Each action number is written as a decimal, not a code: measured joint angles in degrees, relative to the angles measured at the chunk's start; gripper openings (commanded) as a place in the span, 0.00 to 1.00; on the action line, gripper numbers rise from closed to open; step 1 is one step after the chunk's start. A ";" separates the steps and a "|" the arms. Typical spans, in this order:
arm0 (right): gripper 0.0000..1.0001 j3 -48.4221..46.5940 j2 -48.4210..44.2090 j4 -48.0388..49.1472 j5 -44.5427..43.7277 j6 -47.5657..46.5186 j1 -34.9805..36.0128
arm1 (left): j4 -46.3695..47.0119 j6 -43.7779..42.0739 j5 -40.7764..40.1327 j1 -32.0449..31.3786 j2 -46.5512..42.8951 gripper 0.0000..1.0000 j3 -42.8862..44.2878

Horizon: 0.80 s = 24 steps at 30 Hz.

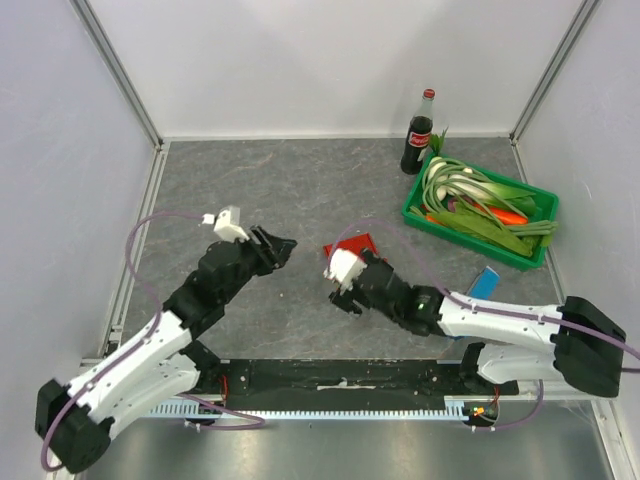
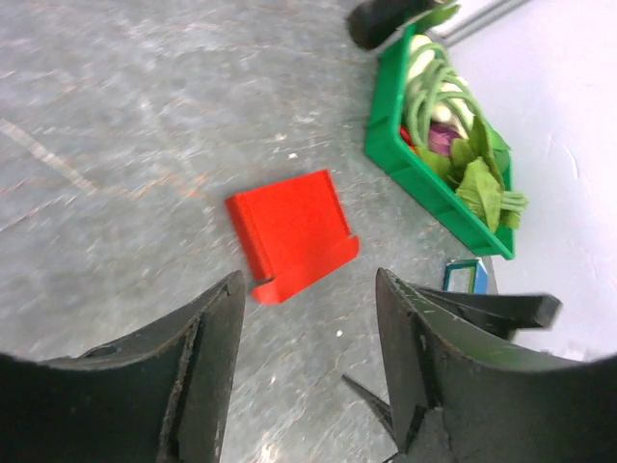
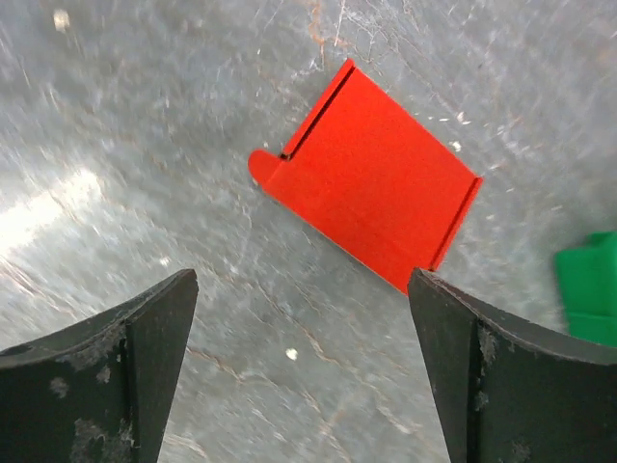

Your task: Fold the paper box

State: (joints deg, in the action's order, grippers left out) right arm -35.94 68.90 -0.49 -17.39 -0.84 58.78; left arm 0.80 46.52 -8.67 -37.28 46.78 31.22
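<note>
Left gripper (image 2: pixel 308 287): fingers parted to a moderate gap, nothing between them and nothing touched. Right gripper (image 3: pixel 301 280): fingers spread wide, likewise empty and clear of any object. The paper box (image 1: pixel 354 244) lies flat on the grey table (image 1: pixel 300 190), a little right of centre in the top view. It is just beyond the right gripper at its 12 o'clock, and the left gripper sits apart from it at 9 o'clock. In the right wrist view the paper box shows as a plain red panel with a folded edge strip down two opposite sides and a rounded tab at one corner. No print is visible on it. At 1 o'clock from the paper box stands a cola bottle (image 1: pixel 418 135) with a red label whose wording is too small to read. Beside it, at about 2 o'clock from the paper box, a green crate (image 1: pixel 430 222) holds long green stalks and a carrot (image 1: pixel 508 216). A narrow blue box (image 1: pixel 484 282) lies at 4 o'clock; any lettering cannot be made out.
</note>
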 measured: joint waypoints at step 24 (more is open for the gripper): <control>0.60 8.57 31.89 33.31 -36.63 -47.93 12.59 | -29.14 6.86 -6.03 0.09 -31.76 0.69 -8.17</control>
State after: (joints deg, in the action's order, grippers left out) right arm -27.38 100.79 32.82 -54.02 -48.77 71.37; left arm -28.34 53.39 -14.70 -37.19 15.03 23.05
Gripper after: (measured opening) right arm 0.645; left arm 0.695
